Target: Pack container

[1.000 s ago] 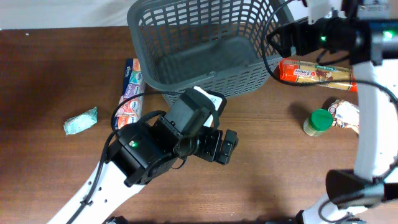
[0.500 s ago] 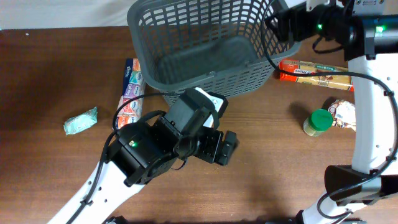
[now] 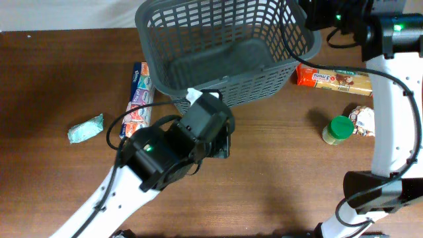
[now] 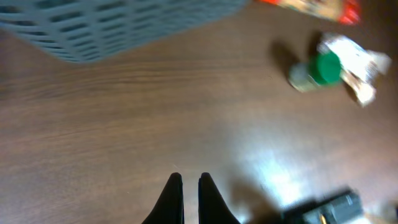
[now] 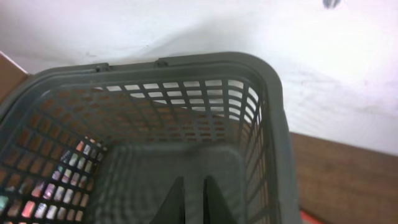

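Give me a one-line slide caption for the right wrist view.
Right fingers, close together and holding nothing, hover above the open grey basket, its floor bare.

Teal pouch, colourful box, orange packet and green-lidded jar sit on the table

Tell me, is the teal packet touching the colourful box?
Apart. The overhead view shows a strip of bare table between the teal packet and the colourful box.
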Controlling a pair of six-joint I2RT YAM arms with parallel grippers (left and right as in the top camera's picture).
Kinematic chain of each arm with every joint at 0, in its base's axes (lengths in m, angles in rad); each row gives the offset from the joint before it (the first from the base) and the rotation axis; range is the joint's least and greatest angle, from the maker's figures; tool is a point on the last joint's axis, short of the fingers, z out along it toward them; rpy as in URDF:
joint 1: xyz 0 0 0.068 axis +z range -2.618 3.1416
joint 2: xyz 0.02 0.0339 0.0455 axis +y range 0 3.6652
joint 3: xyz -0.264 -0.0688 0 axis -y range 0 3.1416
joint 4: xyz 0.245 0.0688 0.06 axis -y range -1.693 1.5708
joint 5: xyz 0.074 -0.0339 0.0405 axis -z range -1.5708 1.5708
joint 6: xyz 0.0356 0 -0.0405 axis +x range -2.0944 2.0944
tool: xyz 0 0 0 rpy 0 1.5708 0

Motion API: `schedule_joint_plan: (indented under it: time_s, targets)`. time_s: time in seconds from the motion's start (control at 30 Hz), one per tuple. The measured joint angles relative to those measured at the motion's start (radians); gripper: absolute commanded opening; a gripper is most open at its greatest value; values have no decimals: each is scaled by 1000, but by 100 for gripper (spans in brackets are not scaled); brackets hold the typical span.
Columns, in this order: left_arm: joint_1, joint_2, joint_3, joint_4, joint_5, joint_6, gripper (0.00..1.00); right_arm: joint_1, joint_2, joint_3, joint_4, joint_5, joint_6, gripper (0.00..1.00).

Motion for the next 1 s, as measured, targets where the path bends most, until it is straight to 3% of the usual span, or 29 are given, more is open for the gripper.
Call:
schedule_joint_plan:
  time_s: [0.3,0.67,1.0]
  targets:
    - [0,195,1,-35,-80,-84,2,0,8,0,-69,66,87,4]
    - [0,198,54,-39,-225,-106,2,3,9,0,-217,91,-97,4]
    - [0,198,55,-21,-318,-116,2,27,93,0,-256,43,-159,4]
